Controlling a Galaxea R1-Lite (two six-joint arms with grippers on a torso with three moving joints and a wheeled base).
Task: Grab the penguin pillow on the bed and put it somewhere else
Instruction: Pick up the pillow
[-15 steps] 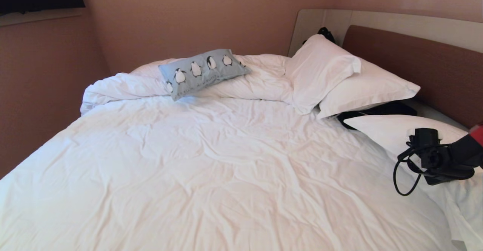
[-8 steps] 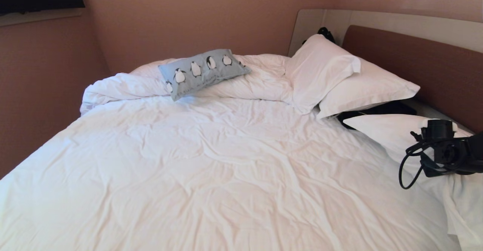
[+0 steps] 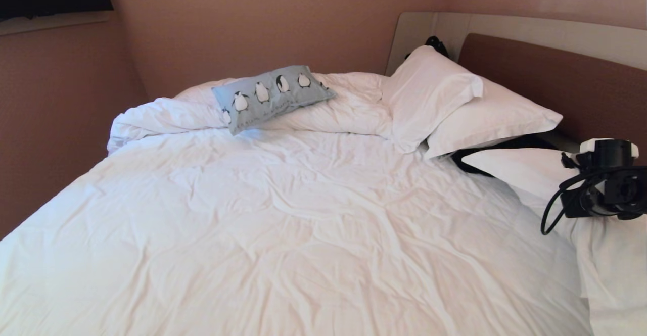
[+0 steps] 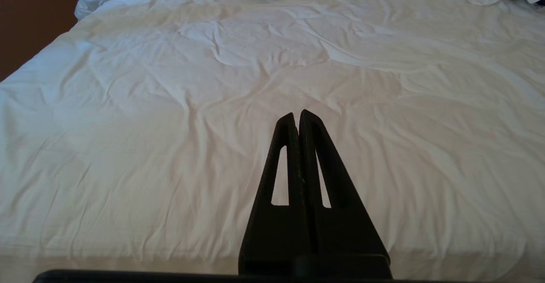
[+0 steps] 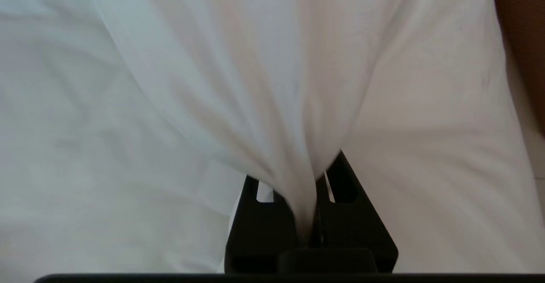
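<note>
White bed [image 3: 303,214]: penguin pillow [image 3: 270,96] far from right end effector [image 5: 308,215] pinching white pillow [image 5: 264,83].

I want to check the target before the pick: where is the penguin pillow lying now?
In the head view the penguin pillow lies at the far left of the bed, on the bunched white duvet, left of the stacked white pillows.

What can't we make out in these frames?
- Right gripper fingers: right wrist view, tips buried in the pinched white fabric; pillowcase or duvet unclear.
- Dark object: head view, mostly covered by plain white pillows.
- Small light-blue penguin-print pillow: its printed text is too small to read in the head view.
</note>
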